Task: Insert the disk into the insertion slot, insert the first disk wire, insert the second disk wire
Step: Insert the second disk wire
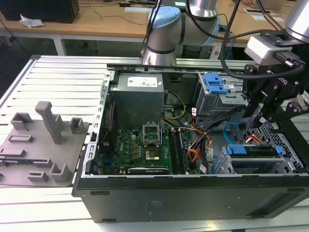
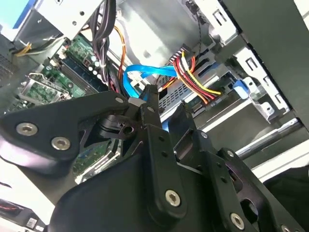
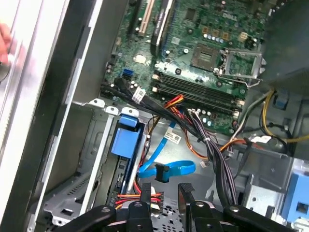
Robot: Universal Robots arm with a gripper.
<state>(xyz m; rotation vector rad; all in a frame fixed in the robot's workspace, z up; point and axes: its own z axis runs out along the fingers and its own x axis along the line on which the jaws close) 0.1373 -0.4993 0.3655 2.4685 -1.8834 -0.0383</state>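
Note:
The disk, in its bright blue frame, sits inside the insertion slot, a silver perforated cage at the case's corner on the exterior view's right. A red, yellow and black wire bundle runs to the disk's end. The second disk wire, a thin light-blue cable, curves in a loop beside the cage. Its small dark plug lies just beyond my fingertips. My gripper hangs over this corner and is open, with nothing between its fingers.
A grey cage with a blue latch stands behind the gripper. The motherboard and the power supply fill the case's left half in the exterior view. Black cable bundles cross near the loop. A grey fixture plate lies on the exterior view's left.

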